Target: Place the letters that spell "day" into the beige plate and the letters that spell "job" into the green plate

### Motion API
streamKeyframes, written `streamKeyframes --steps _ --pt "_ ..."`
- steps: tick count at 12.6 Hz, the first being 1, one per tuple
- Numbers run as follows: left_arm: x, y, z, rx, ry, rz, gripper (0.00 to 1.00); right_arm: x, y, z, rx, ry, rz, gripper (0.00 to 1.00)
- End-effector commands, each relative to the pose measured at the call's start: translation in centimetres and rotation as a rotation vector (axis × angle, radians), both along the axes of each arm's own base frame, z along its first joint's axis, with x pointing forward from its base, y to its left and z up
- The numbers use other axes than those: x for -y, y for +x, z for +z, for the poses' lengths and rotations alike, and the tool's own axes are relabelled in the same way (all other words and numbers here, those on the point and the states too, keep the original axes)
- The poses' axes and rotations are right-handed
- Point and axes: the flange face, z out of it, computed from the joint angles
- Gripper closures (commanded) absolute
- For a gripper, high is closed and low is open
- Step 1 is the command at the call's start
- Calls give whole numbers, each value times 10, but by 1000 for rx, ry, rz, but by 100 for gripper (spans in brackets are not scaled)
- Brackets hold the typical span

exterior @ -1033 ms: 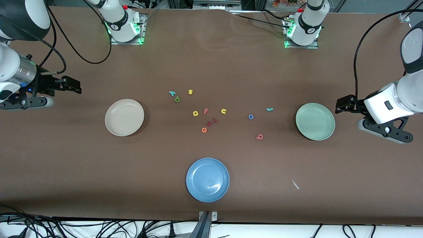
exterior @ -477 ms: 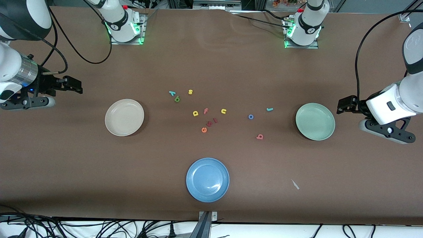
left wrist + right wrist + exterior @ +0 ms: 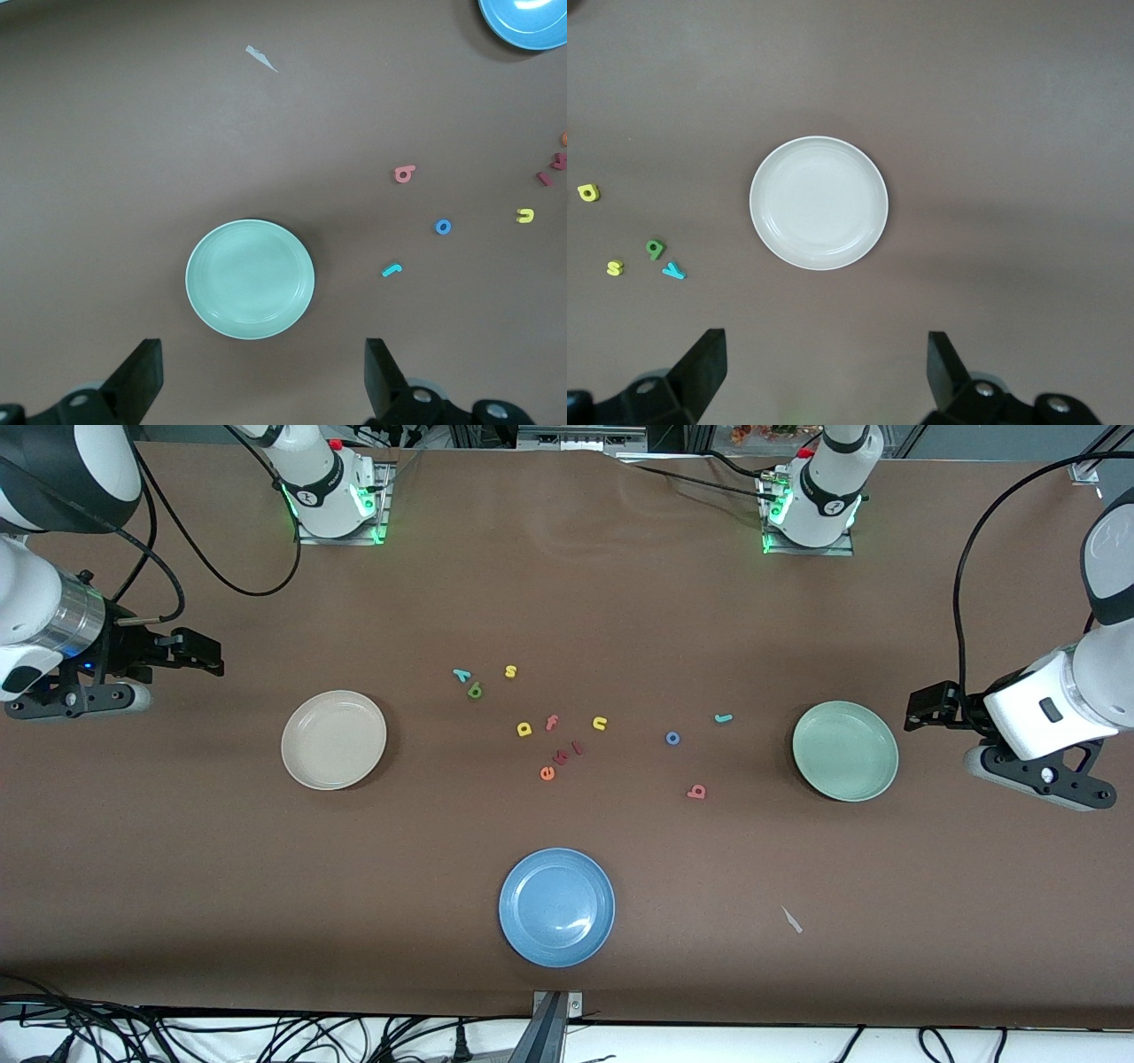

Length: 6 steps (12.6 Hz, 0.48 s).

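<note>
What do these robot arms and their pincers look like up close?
Both arms are glossy white with dark joint bands, black cables and green-lit bases. The left gripper and right gripper are black, each with two flat wedge-shaped fingers; the right wrist has a silver collar.

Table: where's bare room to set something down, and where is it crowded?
Free: brown table between beige plate and blue plate; between blue plate and green plate, bar a paper scrap; the strip by the arm bases. Crowded: the foam letters between beige and green plates.
</note>
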Motion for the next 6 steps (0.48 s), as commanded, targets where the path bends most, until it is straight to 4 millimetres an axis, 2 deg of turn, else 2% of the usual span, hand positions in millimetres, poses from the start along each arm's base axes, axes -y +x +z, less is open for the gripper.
streamKeyframes --steps 1,6 --pt "-2 -2 0 -1 14 -25 0 0 3 6 -6 20 10 0" --pt "-3 0 -4 -9 12 -23 0 2 3 6 -7 20 7 0"
